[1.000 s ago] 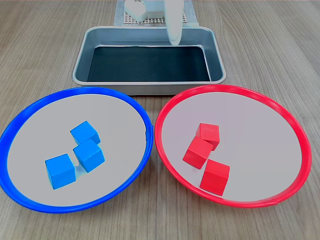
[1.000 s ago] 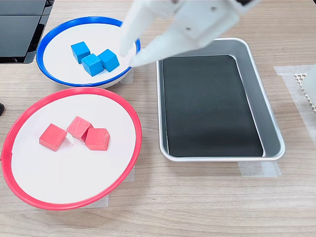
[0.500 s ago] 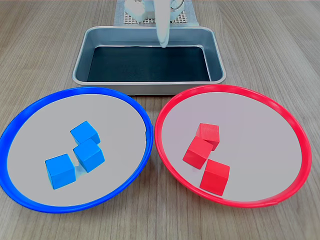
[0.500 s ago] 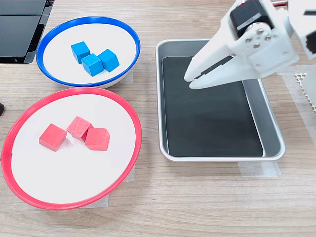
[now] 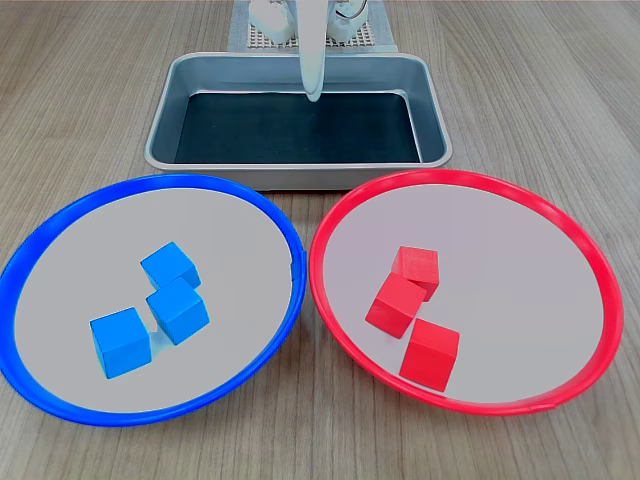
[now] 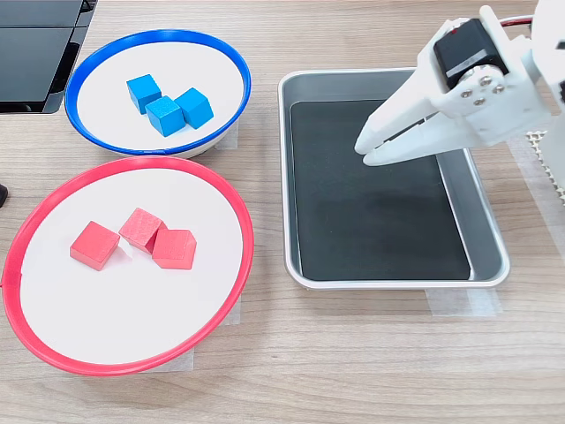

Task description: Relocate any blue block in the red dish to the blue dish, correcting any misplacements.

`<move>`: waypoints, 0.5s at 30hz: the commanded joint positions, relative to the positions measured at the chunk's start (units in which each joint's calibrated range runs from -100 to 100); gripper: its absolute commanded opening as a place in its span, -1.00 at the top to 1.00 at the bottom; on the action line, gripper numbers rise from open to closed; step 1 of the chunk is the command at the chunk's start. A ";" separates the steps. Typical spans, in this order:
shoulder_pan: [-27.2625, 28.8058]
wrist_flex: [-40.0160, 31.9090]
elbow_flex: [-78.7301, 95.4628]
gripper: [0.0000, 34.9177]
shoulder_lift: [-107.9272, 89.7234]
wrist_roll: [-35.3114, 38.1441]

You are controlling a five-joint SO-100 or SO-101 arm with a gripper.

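Observation:
Three blue blocks [image 5: 178,310] [image 6: 165,116] lie together inside the blue dish [image 5: 200,183] [image 6: 159,35]. The red dish [image 5: 460,176] [image 6: 132,162] holds three red cubes [image 5: 396,307] [image 6: 141,230] and no blue one. My white gripper [image 6: 363,153] hangs over the far end of the metal tray, well away from both dishes. Its fingers lie close together with nothing between them. In the first exterior view only one narrow fingertip [image 5: 312,88] shows, at the top above the tray.
A rectangular metal tray [image 5: 163,115] [image 6: 287,177] with a dark bottom sits beyond the dishes, taped to the wooden table. A white mesh pad [image 5: 258,38] lies at the arm's base. A dark device [image 6: 35,53] fills the second exterior view's top left corner.
The gripper has swung from beside the blue dish across to above the tray, toward the second exterior view's right. The cubes have not moved.

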 commanded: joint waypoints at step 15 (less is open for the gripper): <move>-0.82 7.50 0.99 1.00 -8.78 -0.05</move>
